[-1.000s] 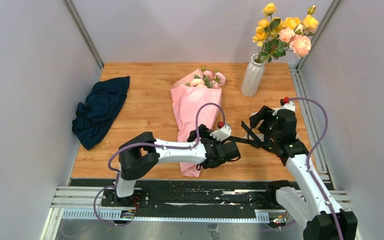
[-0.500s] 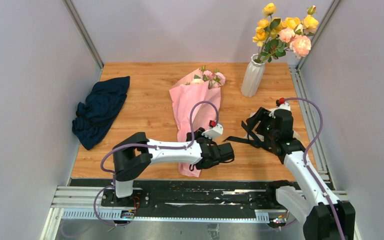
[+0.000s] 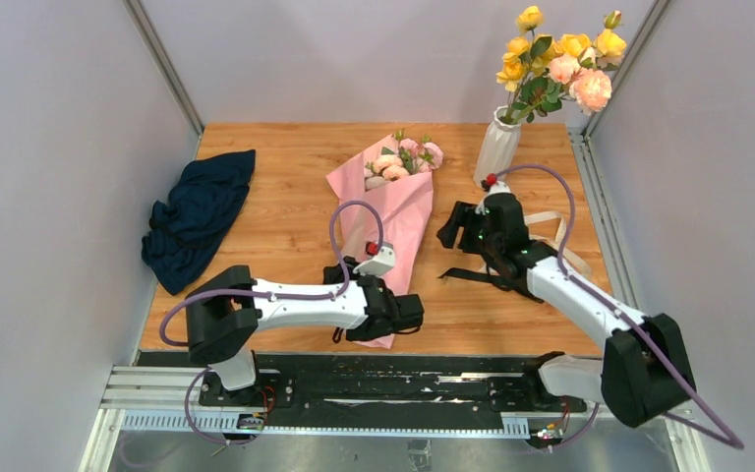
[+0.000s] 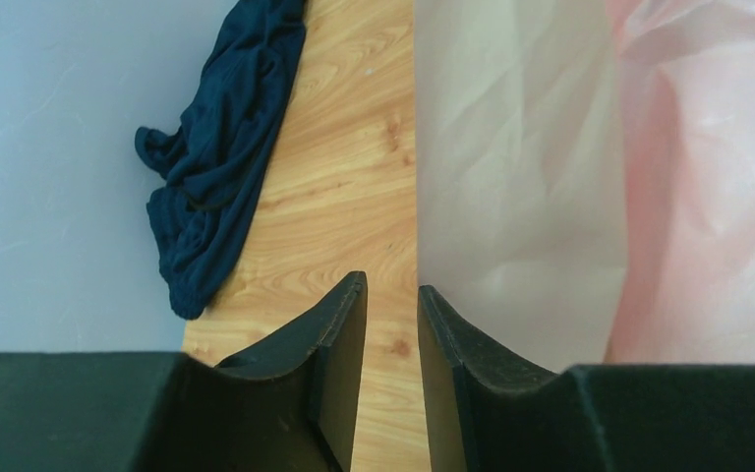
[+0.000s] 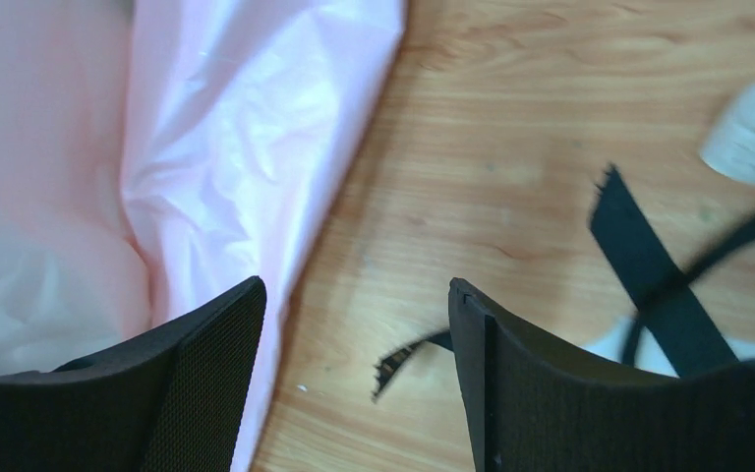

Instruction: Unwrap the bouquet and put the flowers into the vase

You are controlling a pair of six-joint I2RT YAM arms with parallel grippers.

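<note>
The bouquet (image 3: 393,211) lies mid-table as a cone of pink paper, with its flowers (image 3: 398,162) showing at the far end. A loose black ribbon (image 3: 477,276) lies on the wood to its right. The white ribbed vase (image 3: 496,149) stands at the back right. My left gripper (image 3: 415,313) is at the cone's near tip. In the left wrist view its jaws (image 4: 390,280) stand a narrow gap apart over bare wood, with the paper (image 4: 551,177) just beyond the right finger. My right gripper (image 3: 449,233) is open beside the paper's right edge (image 5: 206,128). A ribbon end (image 5: 639,256) lies under its open jaws (image 5: 356,285).
Yellow and peach roses (image 3: 555,59) fill the vase. A crumpled dark blue cloth (image 3: 197,211) lies at the table's left edge, also in the left wrist view (image 4: 221,147). A pale ribbon loop (image 3: 562,241) lies right of the black one. Grey walls enclose the table.
My left arm drew back leftward along the cone's near end, its jaws narrowing. My right arm swung left and farther in, up to the paper. The cone tilted and more roses show.
</note>
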